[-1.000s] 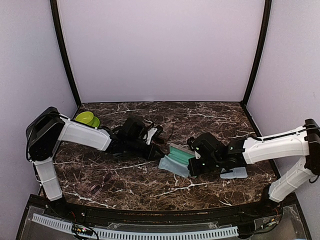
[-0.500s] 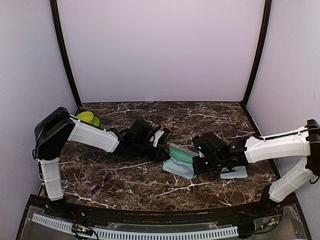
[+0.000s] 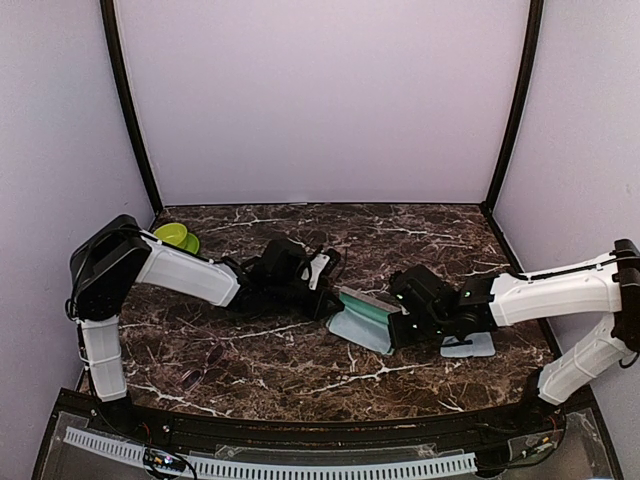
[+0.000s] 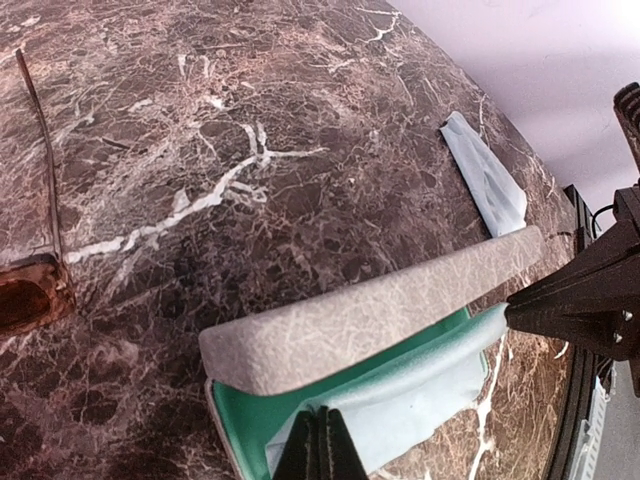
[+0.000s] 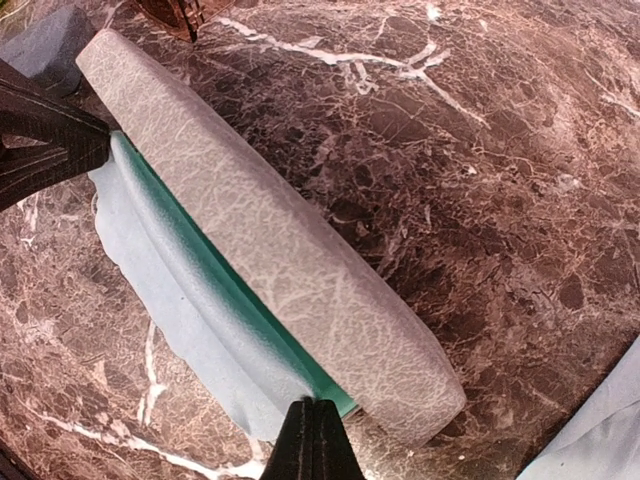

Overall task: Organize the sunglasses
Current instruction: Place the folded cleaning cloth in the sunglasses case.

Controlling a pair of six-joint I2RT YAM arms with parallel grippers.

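Observation:
An open case (image 3: 372,305) with a beige lid (image 4: 380,310) and green lining (image 5: 250,290) lies mid-table. A light-blue cloth (image 3: 356,331) hangs from its open front, stretched between both grippers. My left gripper (image 4: 322,442) is shut on one corner of the cloth (image 4: 430,390); my right gripper (image 5: 313,425) is shut on the opposite corner of the cloth (image 5: 170,290). The reddish-brown sunglasses (image 4: 25,300) lie just behind the case and also show in the right wrist view (image 5: 175,12). The purple-tinted sunglasses (image 3: 200,367) lie near the front left, away from both grippers.
A second light-blue cloth (image 3: 470,346) lies flat under the right arm, also in the left wrist view (image 4: 485,180). A green bowl (image 3: 175,237) sits at the back left. A blue-grey case (image 5: 45,45) lies beside the left gripper.
My left gripper has moved right toward the open case, carrying its corner of the cloth. The right gripper shifted slightly right. Both stayed shut.

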